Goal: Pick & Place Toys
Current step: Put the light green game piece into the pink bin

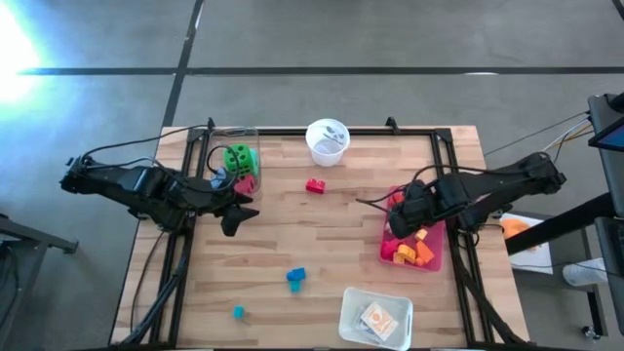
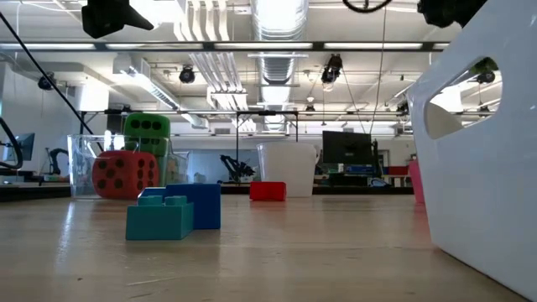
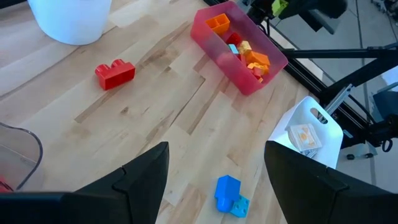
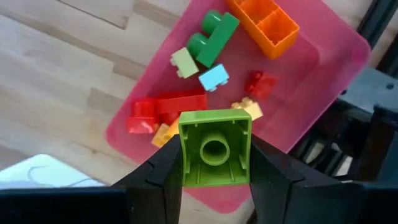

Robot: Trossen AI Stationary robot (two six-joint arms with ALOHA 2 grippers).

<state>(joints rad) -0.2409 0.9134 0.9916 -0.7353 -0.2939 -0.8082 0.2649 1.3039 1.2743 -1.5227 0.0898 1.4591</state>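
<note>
Wood-plank surface (image 1: 331,234) with loose toys scattered on it, and what matters for us is what sits straight under the right pincer (image 4: 215,155): it is pinching a light green brick (image 4: 215,154) by two opposite sides, hollow underside toward the wrist camera, and the pink bin (image 4: 323,68) with its pile of bricks lies directly beyond it. So we judge the drop is straight down, no sideways travel needed (the bin's long axis runs toward and away from the front edge in the high view, so there's margin along that line). Left pincer (image 3: 214,177) hangs spread and empty over the left-middle of the surface; the blue and teal bricks (image 3: 230,194) lie just ahead of it, the red brick (image 3: 115,73) farther off near the white cup (image 1: 327,141). Left arm is clearly nearer both.
</note>
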